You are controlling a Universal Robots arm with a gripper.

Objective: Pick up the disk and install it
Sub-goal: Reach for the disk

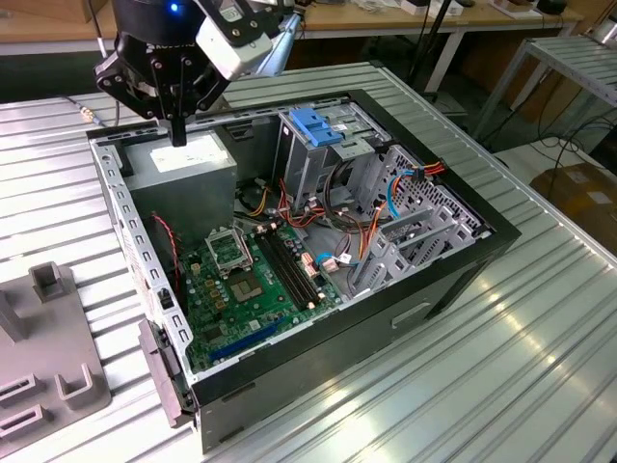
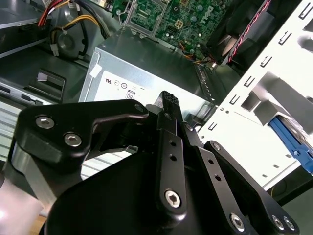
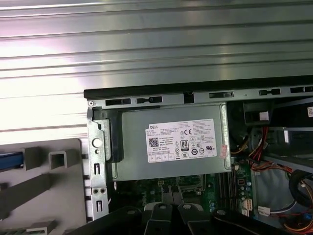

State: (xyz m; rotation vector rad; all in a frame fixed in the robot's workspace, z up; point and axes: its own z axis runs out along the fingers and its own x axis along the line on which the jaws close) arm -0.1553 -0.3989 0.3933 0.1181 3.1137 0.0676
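Bench (image 1: 540,338): the open computer case (image 1: 453,280) is standing on it.
Grey box (image 1: 193,169): the hand (image 1: 178,135) is hanging just above it, fingers together, holding nothing.
Disk (image 3: 10,160): we are taking the blue strip on the grey holder (image 3: 63,196), outside the case wall and apart from the hand, for it.
Hidden: the frame edge is cutting it, so we cannot tell its long axis.
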